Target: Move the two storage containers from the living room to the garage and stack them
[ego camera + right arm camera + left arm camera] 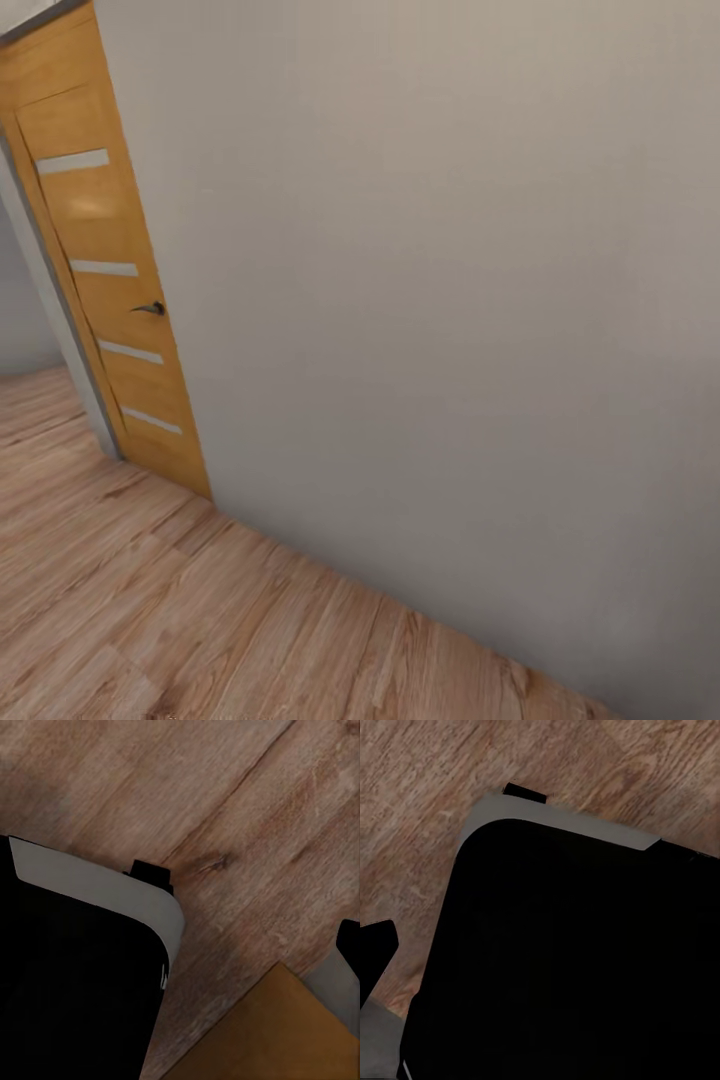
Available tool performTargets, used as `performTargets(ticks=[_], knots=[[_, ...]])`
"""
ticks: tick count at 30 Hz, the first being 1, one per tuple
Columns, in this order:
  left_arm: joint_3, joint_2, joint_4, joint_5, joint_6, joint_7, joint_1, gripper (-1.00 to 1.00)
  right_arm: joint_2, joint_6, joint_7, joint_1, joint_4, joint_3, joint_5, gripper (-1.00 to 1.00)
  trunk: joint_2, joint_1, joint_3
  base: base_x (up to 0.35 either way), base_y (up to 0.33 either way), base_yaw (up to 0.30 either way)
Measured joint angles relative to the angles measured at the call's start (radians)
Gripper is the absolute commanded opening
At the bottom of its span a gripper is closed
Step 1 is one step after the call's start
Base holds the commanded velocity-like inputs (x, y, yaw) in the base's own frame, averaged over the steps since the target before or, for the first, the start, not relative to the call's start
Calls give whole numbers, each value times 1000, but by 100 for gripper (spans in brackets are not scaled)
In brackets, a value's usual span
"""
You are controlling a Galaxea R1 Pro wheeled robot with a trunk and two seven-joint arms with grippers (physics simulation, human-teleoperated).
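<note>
A wooden door [105, 290] in warm orange-brown, crossed by four pale horizontal strips and fitted with a dark lever handle [150, 309], stands at the left of the head view, set in a grey frame [62, 300]. To its right a plain grey-white wall [450, 320] runs across most of the scene and meets a light wood plank floor [150, 610] along a slanting line; more of the same planking shows beyond the door's left side.

The left wrist view looks down on the same kind of plank flooring, where a large black body with a pale grey rim [570, 960], apparently part of the robot itself, covers much of the ground. A dark pointed piece [376, 949] juts in at one edge; whether it belongs to the left gripper cannot be told, and the state of that gripper's fingers cannot be told.

In the right wrist view a similar black, grey-edged body [75, 975] lies over the planks, with an orange-brown panel [277, 1035] and a grey strip [337, 982] at the opposite corner. The right gripper's fingers cannot be made out, so their spread cannot be told.

The storage containers cannot be placed from these views.
</note>
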Motion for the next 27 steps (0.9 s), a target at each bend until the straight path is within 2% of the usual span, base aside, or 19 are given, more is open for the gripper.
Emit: performTargets(ticks=[14, 27], knots=[[0, 0, 0, 1, 0, 0, 0, 100, -1, 0, -3, 0, 0, -4, -2, 100, 0, 0, 0, 8, 0, 269], [0, 0, 0, 1, 0, 0, 0, 100, -3, 0, -3, 0, 0, -4, -2, 100, 0, 0, 0, 147, 0, 270]])
